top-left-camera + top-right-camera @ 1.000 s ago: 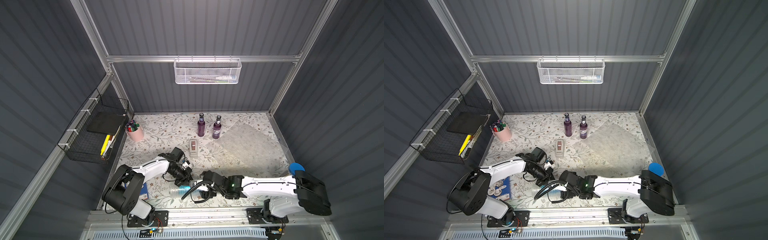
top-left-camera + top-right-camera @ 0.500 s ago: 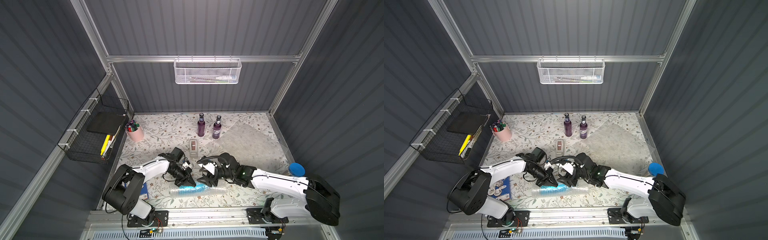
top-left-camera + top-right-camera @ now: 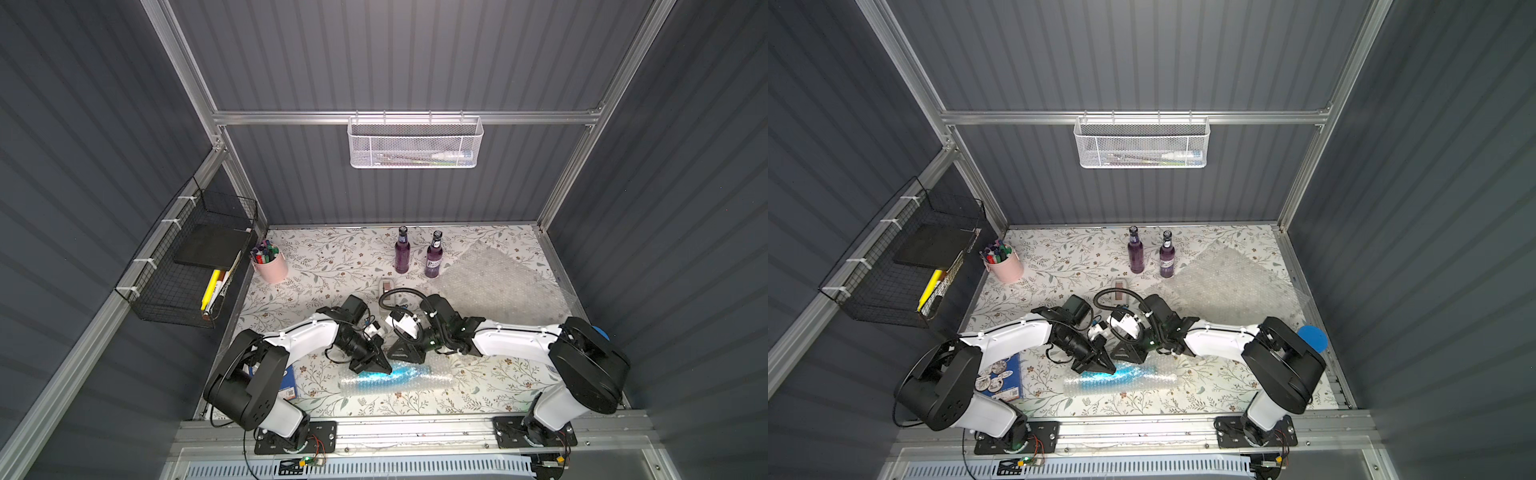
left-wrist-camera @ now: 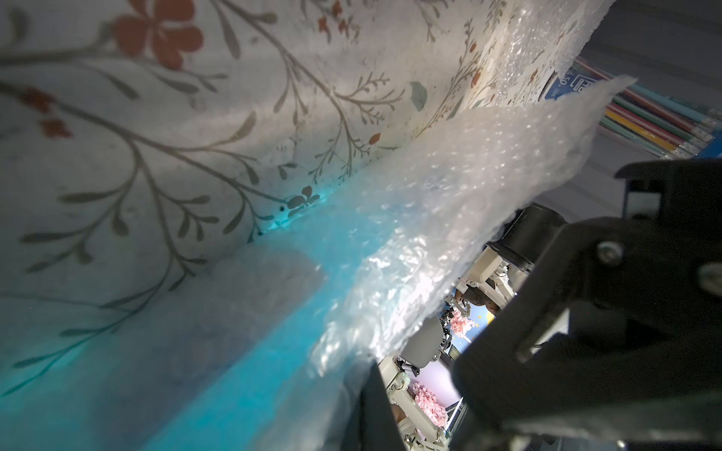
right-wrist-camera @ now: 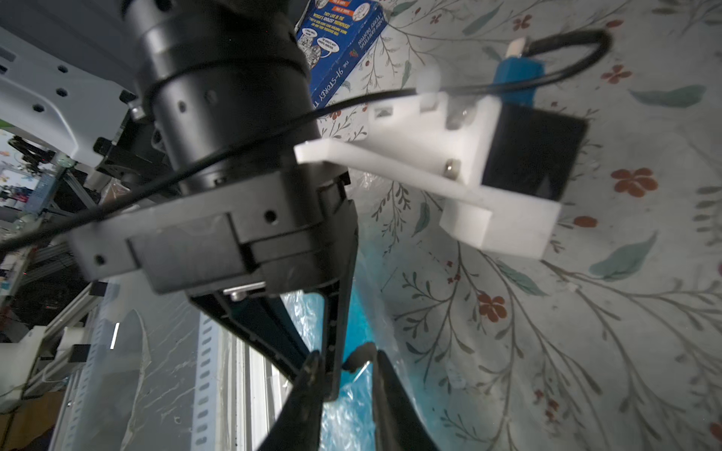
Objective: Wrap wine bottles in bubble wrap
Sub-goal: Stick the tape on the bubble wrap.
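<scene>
Standing here looking in: the floral counter (image 3: 332, 266) is sitting inside a dark grey panelled booth. A white mesh basket (image 3: 415, 143) is hanging on the back wall and a black wire basket (image 3: 183, 270) on the left wall. The blue bottle (image 3: 390, 375) is lying on its side near the front edge, rolled up in bubble wrap (image 3: 436, 379). The left hand (image 3: 384, 368) is resting its pressed-together tips on the roll. The right hand (image 3: 406, 356) is hovering just beside it, fingers slightly spread. The purple bottles (image 3: 402, 253) are standing upright at the back, beside a flat spare sheet (image 3: 498, 282). A pink cup (image 3: 274, 268) of markers is sitting back-left.
</scene>
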Robot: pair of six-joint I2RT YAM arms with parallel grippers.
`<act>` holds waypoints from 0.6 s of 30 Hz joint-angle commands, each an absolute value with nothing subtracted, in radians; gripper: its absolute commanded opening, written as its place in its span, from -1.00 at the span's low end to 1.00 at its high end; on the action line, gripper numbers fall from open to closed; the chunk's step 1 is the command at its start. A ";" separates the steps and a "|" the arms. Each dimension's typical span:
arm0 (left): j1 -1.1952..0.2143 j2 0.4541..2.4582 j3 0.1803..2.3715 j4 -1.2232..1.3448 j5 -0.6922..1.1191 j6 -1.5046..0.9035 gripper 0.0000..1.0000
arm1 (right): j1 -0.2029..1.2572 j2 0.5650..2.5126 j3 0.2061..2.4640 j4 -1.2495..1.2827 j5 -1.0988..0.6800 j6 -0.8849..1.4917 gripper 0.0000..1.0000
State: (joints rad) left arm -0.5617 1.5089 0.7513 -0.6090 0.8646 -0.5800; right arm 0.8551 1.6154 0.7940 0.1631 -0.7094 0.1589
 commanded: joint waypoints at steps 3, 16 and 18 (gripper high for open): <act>-0.568 1.523 0.702 -0.689 0.718 -0.567 -1.00 | 0.837 1.671 0.849 0.091 -0.754 0.196 -0.61; -0.568 1.509 0.695 -0.663 0.727 -0.581 -1.00 | 0.845 1.799 0.975 -0.134 -0.766 0.174 -0.70; -0.568 1.509 0.696 -0.661 0.731 -0.581 -1.00 | 0.848 1.806 0.974 -0.148 -0.763 0.172 -0.70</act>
